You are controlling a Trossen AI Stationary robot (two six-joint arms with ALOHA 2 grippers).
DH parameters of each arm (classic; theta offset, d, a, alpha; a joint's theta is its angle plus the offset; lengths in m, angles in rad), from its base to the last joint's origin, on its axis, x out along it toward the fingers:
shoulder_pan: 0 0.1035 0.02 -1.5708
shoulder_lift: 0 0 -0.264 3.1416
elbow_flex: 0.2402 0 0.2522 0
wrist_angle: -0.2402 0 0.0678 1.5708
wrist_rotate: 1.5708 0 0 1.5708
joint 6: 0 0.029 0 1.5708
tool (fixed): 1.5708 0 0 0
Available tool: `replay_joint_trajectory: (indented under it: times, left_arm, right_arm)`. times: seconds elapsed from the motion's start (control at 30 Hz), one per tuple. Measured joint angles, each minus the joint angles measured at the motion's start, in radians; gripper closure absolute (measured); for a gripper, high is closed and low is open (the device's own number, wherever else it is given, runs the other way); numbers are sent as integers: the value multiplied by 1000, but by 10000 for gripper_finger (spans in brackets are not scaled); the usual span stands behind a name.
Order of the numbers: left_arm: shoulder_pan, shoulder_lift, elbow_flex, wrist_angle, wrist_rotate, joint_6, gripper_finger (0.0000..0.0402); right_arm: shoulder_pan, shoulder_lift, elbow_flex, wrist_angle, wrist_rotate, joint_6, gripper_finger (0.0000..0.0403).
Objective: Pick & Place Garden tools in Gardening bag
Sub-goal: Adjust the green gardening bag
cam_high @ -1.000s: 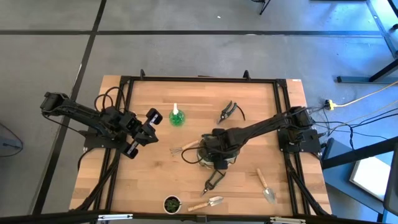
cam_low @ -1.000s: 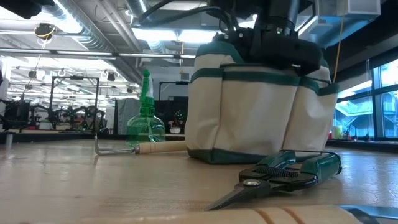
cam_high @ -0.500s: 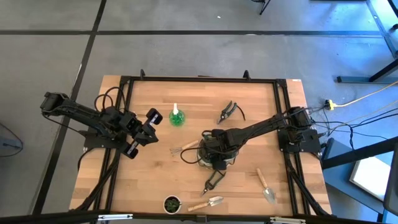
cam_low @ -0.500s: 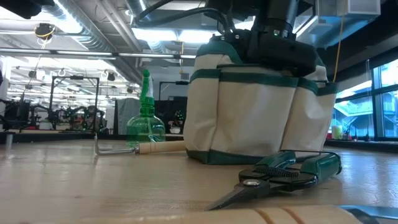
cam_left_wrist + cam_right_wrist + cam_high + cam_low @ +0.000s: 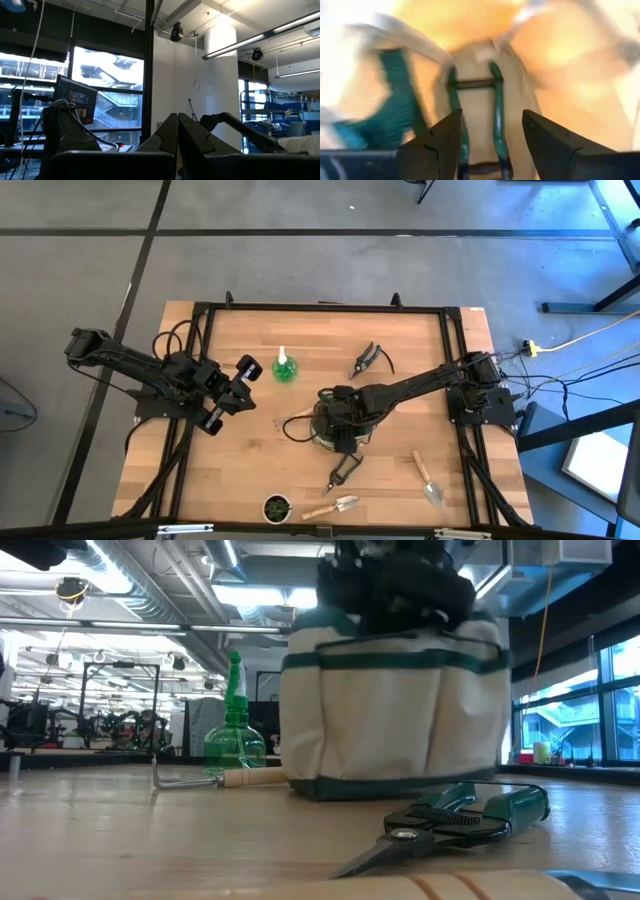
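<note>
The tan gardening bag (image 5: 395,710) with green bands stands upright on its base at the table's middle (image 5: 318,432). My right gripper (image 5: 492,134) is open just above its mouth (image 5: 395,580), pointing down at the fabric and green bands. A wooden-handled fork (image 5: 293,419) lies against the bag's left side. Green-handled pruners (image 5: 450,820) lie flat nearer the front edge. The green spray bottle (image 5: 284,368) stands behind and to the left. My left gripper (image 5: 243,368) waits shut in the air at the left. My right gripper comes at the bag's mouth from above with its fingers (image 5: 445,137) spread. The wrist view is blurred and the arm hides the rim from above, so I cannot tell whether the fingers touch the bag.
Black pruners (image 5: 368,360) lie at the far middle. One trowel (image 5: 428,478) lies at the near right and another (image 5: 335,506) at the front edge, beside a small white pot with a plant (image 5: 277,507). Bare wood shows at the far right.
My right gripper has moved a little toward the table's left edge, and the bag has slid that way with it, staying upright. The fork beside it has stayed where it was.
</note>
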Motion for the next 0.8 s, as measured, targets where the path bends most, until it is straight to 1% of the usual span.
replay_joint_trajectory:
  times: [0.1,0.23,0.8]
  left_arm:
    - [0,0,0,0,0,-2,396]
    - [0,0,0,0,1,-3,396]
    - [0,0,0,1,4,-17,396]
  right_arm:
    - [-3,0,53,-41,29,0,198]
    - [-10,0,91,-59,34,4,201]
    - [-57,-1,38,-79,38,19,202]
